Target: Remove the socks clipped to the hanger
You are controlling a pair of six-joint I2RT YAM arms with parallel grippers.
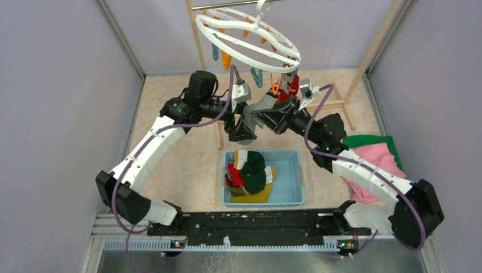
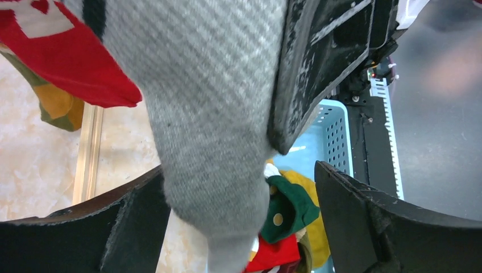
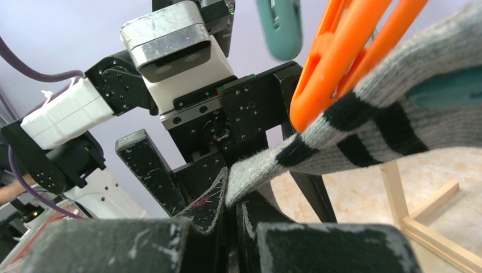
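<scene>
The white ring hanger (image 1: 250, 40) hangs from a metal rod at the back. A red sock (image 1: 291, 86) is still clipped to it. A grey sock with black stripes (image 3: 364, 131) is held by an orange clip (image 3: 335, 68). My right gripper (image 3: 233, 187) is shut on the grey sock's edge, just below the clip. The grey sock (image 2: 216, 114) hangs down between the fingers of my left gripper (image 2: 241, 193), which is open around its toe. Several socks, green (image 2: 290, 207), yellow and red, lie in the blue basket (image 1: 290, 170) below.
The wooden rack frame (image 1: 364, 57) stands at the back, its base rail (image 2: 88, 153) on the floor. Pink and green folded cloths (image 1: 372, 156) lie at the right, under my right arm. A teal clip (image 3: 279, 28) dangles beside the orange one.
</scene>
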